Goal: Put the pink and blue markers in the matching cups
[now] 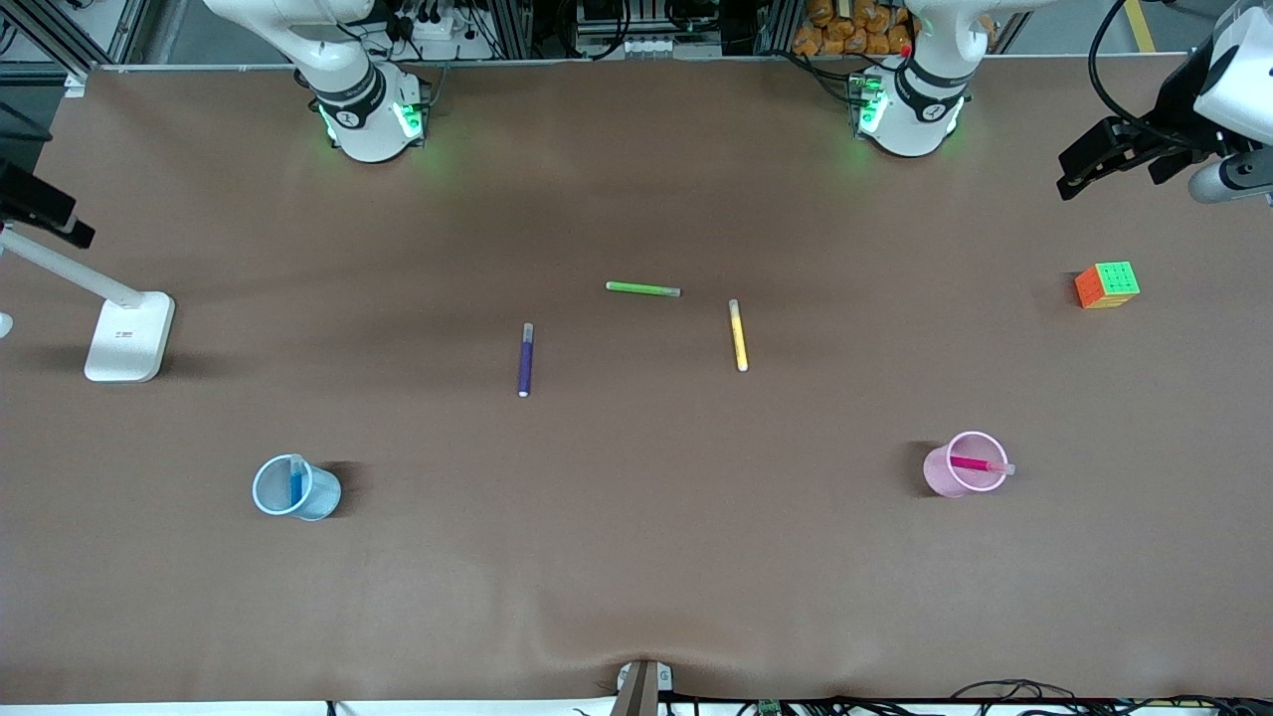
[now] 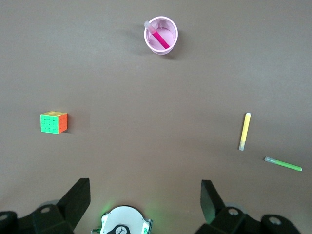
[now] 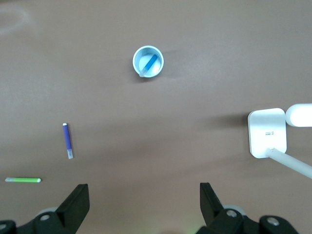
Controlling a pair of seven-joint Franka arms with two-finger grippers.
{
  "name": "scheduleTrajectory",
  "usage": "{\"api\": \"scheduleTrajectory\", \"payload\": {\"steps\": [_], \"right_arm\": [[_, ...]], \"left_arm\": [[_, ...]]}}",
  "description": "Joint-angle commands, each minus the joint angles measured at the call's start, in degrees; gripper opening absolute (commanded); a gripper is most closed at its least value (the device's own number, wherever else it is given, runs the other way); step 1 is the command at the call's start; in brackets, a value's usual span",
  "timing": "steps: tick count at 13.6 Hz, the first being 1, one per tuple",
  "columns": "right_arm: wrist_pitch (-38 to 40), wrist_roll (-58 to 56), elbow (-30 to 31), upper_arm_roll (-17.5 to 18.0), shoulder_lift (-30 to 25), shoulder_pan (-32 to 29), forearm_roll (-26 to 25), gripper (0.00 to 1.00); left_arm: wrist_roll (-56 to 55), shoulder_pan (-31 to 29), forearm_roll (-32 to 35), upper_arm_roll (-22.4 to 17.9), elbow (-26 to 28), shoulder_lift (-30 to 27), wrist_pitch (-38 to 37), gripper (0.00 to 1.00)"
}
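The pink marker (image 1: 976,464) leans inside the pale pink cup (image 1: 945,477), toward the left arm's end of the table; both show in the left wrist view, marker (image 2: 160,35) and cup (image 2: 171,29). The blue marker (image 1: 295,481) stands inside the pale blue cup (image 1: 320,494), toward the right arm's end; both show in the right wrist view, marker (image 3: 150,62) and cup (image 3: 137,57). My left gripper (image 1: 1114,174) hangs open and empty, high over the table's left-arm end, also seen in its wrist view (image 2: 145,183). My right gripper (image 3: 142,186) is open and empty, at the left edge of the front view.
A purple pen (image 1: 524,359), a green pen (image 1: 642,288) and a yellow pen (image 1: 738,335) lie mid-table. A colour cube (image 1: 1107,284) sits near the left arm's end. A white lamp base (image 1: 129,336) stands near the right arm's end.
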State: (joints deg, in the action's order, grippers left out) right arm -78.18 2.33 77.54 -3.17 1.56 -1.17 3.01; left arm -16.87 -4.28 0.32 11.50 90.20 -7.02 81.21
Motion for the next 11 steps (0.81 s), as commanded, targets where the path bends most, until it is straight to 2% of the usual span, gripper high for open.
{"api": "scheduleTrajectory", "payload": {"steps": [1,4,8,11], "right_arm": [[-0.21,-0.75,4.37,0.71,-3.31,-0.06,-0.99,1.0],[-0.22,-0.92,4.46,0.8,-3.58,-0.06,-0.82,1.0],[-0.39,-0.75,4.99,0.8,-4.19,0.03,0.85,1.0],[-3.54,-0.57,10.06,0.8,-7.17,0.03,0.94,1.0]], "left_arm": [[0.88,-0.47,0.12,0.27,0.42,-0.98,-0.17,1.0],[1.14,-0.55,0.12,0.27,0.24,-0.98,-0.26,1.0],[6.76,-0.47,0.03,0.27,0.15,-0.71,-0.26,1.0],[7.03,-0.47,0.12,0.36,-0.02,-0.28,-0.26,1.0]]}}
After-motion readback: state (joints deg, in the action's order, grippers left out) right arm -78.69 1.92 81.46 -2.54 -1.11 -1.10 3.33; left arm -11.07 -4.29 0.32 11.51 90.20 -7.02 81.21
